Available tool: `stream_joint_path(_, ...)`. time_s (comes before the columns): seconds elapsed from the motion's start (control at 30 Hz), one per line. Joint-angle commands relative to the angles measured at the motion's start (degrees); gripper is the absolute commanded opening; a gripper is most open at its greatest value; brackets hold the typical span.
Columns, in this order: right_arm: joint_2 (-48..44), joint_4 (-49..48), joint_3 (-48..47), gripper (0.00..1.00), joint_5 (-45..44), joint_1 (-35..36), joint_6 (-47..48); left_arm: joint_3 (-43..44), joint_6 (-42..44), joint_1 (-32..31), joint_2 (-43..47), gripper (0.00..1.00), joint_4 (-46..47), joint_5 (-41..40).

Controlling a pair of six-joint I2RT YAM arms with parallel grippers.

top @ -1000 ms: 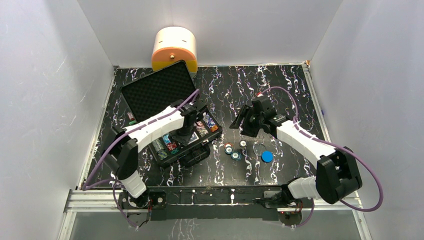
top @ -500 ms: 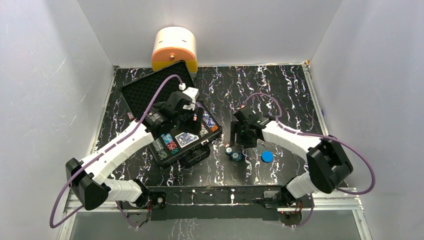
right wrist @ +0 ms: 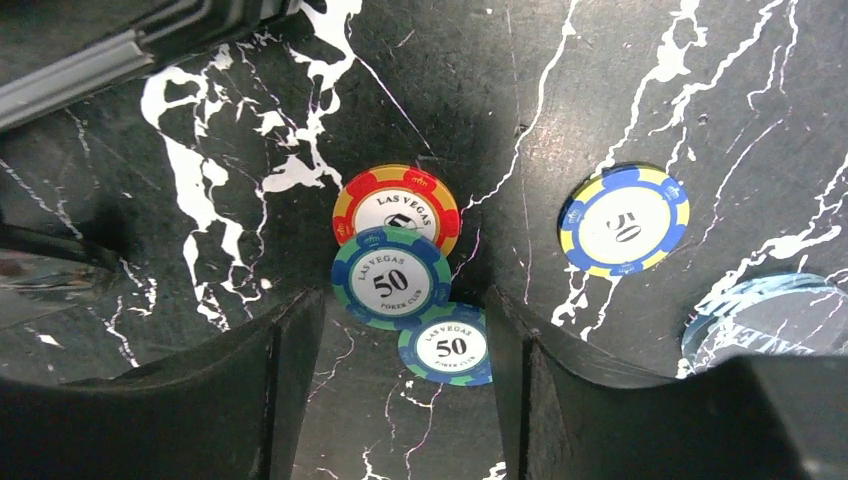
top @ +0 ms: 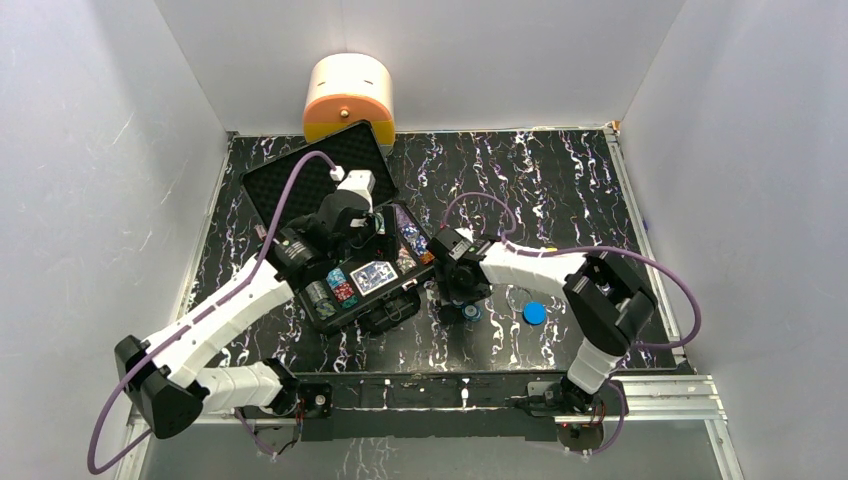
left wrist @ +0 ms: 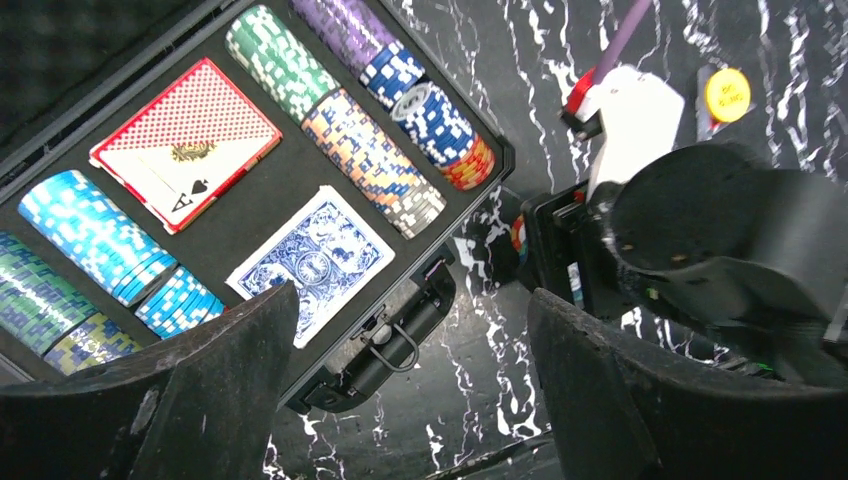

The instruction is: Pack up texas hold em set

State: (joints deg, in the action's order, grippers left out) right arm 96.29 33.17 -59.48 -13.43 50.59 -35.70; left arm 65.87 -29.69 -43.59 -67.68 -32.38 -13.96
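Left gripper (left wrist: 405, 300) hangs over the black briefcase (left wrist: 440, 290), fingers spread wide w/ nothing between them. Case lies open on the left half of the marbled tabletop (top: 560, 190). Its foam-lined lid (top: 315, 175) is tilted back toward the cream-and-orange container (top: 348, 95) at the rear wall. Inside the case, the red card deck (left wrist: 185, 140) and blue card deck (left wrist: 310, 262) lie flat in the middle wells. A cyan chip row (left wrist: 85, 235) runs on one side; a green-white chip row (left wrist: 280, 60) and an orange-blue chip row (left wrist: 375, 165) run on the other, all on edge. Yellow disc (left wrist: 727, 93) sits on the table beyond the right arm's wrist.

Right gripper (right wrist: 400, 300) is low over the table just right of the case, fingers apart, not pinching anything. Between them lie three loose chips: a green 50 chip (right wrist: 390, 280) overlapping a red-yellow chip (right wrist: 400, 205), w/ a smaller-looking blue 50 chip (right wrist: 450, 345) touching it (which one is on top, can't tell). Outside the fingers, further right, is a blue-yellow 50 chip (right wrist: 625, 218). Next comes a pale clear disc (right wrist: 760, 315), half hidden, then the blue disc (top: 534, 313).
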Motion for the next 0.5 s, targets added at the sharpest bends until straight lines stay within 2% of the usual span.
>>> stream_joint_path(0.0, 1.5, 0.1, -2.9, 0.67, -1.0, 0.8, 3.6, -0.8, -1.1, 0.3, 3.4, 0.84, 2.1, -3.2)
stream_joint_path(0.17, 3.1, -0.6, -3.4, 0.63, -1.6, 1.4, 5.7, -0.7, -1.1, 0.3, 3.4, 0.84, 2.0, -3.8)
stream_joint_path(0.37, 2.9, -0.2, -2.8, 0.48, -3.8, 1.4, 5.1, -0.6, -0.5, 0.3, 3.4, 0.85, 1.9, -3.9)
stream_joint_path(0.47, 0.8, 1.2, -2.7, 0.47, -4.3, 1.4, 4.2, -0.8, -0.6, 0.3, 3.3, 0.85, 1.8, -3.7)
